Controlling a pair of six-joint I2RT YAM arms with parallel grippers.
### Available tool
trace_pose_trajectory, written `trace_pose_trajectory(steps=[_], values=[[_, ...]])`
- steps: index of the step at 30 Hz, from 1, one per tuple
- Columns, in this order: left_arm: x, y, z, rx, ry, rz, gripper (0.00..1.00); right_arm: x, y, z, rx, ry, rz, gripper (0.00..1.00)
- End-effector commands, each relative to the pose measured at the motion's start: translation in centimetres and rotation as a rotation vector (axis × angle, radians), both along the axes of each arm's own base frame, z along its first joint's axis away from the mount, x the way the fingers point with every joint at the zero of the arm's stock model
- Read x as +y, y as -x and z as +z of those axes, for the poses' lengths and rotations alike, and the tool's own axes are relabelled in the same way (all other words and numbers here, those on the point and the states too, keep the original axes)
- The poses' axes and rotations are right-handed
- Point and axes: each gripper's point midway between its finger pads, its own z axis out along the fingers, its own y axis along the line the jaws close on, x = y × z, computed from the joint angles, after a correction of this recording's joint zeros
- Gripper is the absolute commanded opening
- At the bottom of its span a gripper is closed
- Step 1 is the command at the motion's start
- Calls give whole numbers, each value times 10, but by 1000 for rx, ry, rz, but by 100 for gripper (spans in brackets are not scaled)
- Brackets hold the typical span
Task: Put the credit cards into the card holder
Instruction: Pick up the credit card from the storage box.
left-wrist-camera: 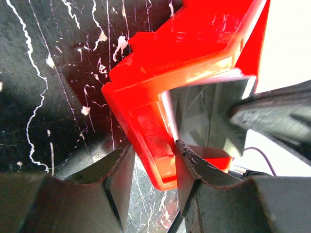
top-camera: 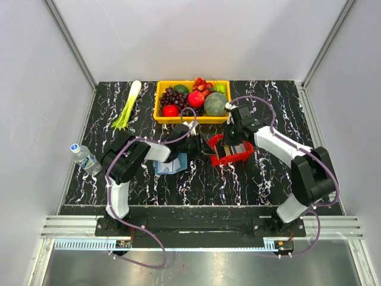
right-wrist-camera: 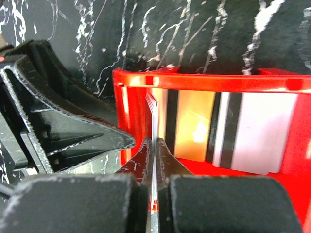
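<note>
The right gripper [right-wrist-camera: 154,153] is pinched tight on a single credit card [right-wrist-camera: 152,114]. The card is seen edge-on as a thin pale sliver running straight out from between the fingertips. It stands upright inside the red card holder, close against the wall on this gripper's left. Ahead and to the right of these fingers, more credit cards [right-wrist-camera: 262,131] stand on edge in the same holder (pale faces with dark stripes).

The left gripper [left-wrist-camera: 153,170] is clamped on the red card holder's wall near a corner, with one finger outside the wall and the other inside. Just beyond its inner finger, a grey card leans within the holder.

From above, the two grippers meet at the holder from opposite sides. A blue tray lies flat on the black marbled table [top-camera: 238,185], behind the left gripper and under that arm's wrist, apart from the holder.

Beyond both grippers sits a yellow basket [top-camera: 178,120] of fruit. A leek [top-camera: 127,107] and a water bottle [top-camera: 84,158] lie well off to the left arm's outer side.
</note>
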Motion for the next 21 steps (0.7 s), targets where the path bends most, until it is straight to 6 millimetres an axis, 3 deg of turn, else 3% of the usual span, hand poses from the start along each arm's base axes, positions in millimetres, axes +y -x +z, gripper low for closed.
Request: trace_pose_trajectory(steps=[1,7,11,17,21], values=[[-8,-4,15,-71,15,-24,30,38,7,1,31,-66,103,4],[-7,-4,13,-67,13,-24,30,63,16,-6,108,-176,138,9],[-8,-4,14,-68,15,-27,30,66,19,-8,129,-203,137,19],[-7,-4,11,-62,11,-25,30,68,22,-16,156,-206,142,25],[-8,-4,13,-64,14,-28,30,72,20,-5,141,-234,151,30]])
